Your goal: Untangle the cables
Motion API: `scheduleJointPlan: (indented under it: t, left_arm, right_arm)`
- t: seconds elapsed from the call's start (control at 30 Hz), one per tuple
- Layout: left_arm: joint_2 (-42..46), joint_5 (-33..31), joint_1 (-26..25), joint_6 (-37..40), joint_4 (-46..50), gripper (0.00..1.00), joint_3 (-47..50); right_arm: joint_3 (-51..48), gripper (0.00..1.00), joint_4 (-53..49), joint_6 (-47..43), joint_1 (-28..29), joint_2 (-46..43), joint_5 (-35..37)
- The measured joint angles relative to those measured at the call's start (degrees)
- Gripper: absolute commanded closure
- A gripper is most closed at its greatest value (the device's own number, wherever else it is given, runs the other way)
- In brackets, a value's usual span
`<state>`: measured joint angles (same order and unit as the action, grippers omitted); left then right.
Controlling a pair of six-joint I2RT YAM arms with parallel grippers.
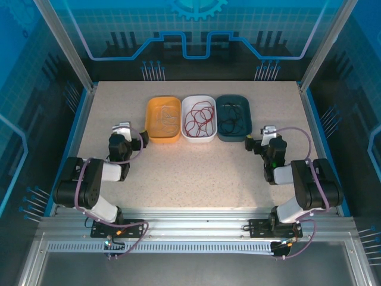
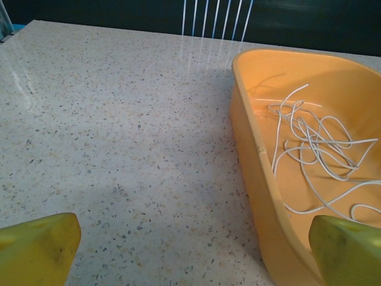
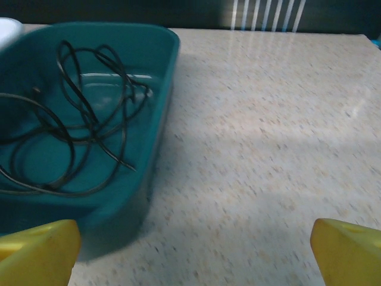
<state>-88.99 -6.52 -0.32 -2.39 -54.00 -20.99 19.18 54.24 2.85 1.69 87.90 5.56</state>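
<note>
Three cables lie in three trays at the back of the table. A pale whitish cable [image 1: 165,121] [image 2: 315,149] loops loosely in the orange tray [image 1: 149,119] [image 2: 250,149]. The white tray [image 1: 199,140] holds a red cable [image 1: 199,117]. A black cable [image 1: 233,117] [image 3: 77,131] coils in the teal tray [image 1: 233,139] [image 3: 161,119]. My left gripper [image 1: 132,134] [image 2: 193,238] hovers open over bare table just left of the orange tray. To the right of the teal tray, my right gripper [image 1: 262,140] [image 3: 193,238] is open too, with nothing between its yellow fingertips [image 3: 345,250].
The speckled tabletop [image 1: 196,173] stretches between the trays and the arm bases. Blue enclosure walls and metal posts [image 1: 65,47] frame the table on the left, right and back.
</note>
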Motion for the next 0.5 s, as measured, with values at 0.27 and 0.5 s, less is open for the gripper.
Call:
scheduleJointPlan:
  t: [0.27, 0.5]
  left_arm:
    - [0.0, 2.0, 0.0, 1.1, 1.2, 0.01, -0.1]
    - [0.0, 2.6, 0.0, 1.3, 1.3, 0.01, -0.1]
  right_arm:
    - [1.6, 0.0, -0.7, -0.2, -0.2, 0.0, -4.6]
    - [1.6, 0.0, -0.8, -0.3, -0.3, 0.0, -5.2]
